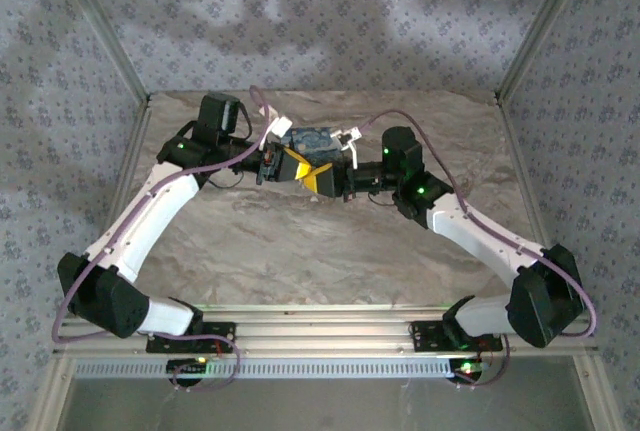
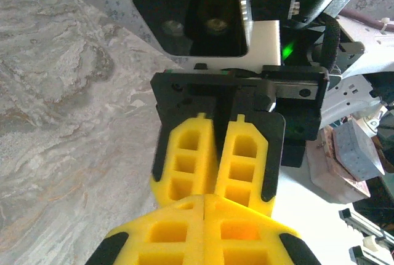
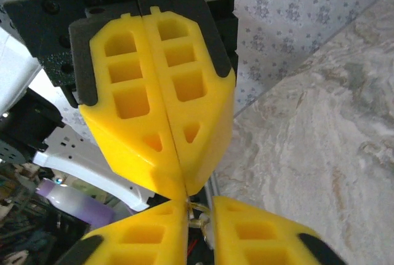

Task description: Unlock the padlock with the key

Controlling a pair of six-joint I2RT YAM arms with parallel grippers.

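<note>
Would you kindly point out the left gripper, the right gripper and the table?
left gripper [image 3: 180,177], right wrist view, fingertip seam.
right gripper [image 2: 215,184], left wrist view, fingertip seam.
table [image 1: 330,251], top view, bare middle.

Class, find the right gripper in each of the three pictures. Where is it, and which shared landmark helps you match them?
Top external: right gripper just above centre.
Left wrist: right gripper at centre, facing the camera.
Right wrist: right gripper at the bottom edge.
Landmark: the left gripper, tip to tip with it, over the marbled table.
</note>
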